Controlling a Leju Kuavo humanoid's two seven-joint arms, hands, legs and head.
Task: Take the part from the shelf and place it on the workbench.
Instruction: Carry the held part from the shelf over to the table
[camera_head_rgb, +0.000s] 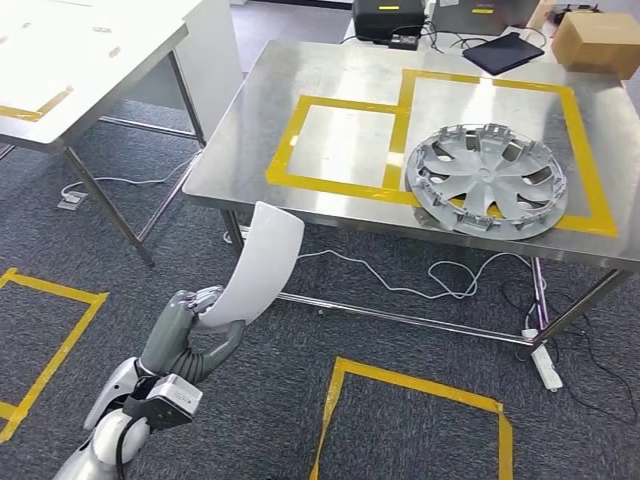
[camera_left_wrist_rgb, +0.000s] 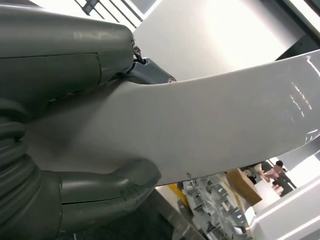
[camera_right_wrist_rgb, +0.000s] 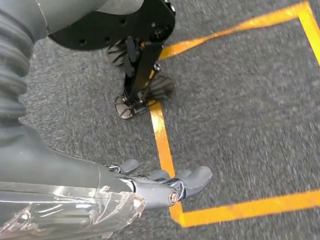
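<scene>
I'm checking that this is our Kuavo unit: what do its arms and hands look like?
The left arm is silver with a black cable looped near the wrist. The left hand is matte grey, with a ribbed flexible cover behind a thick thumb. The right hand is similar: grey ribbed cover, darker fingers with a small metal pin, and clear tape wrapped along its side.

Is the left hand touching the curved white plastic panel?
Touching. The left wrist view shows the left hand clamping the curved white plastic panel, thumb below and fingers above; the head view agrees.
</scene>
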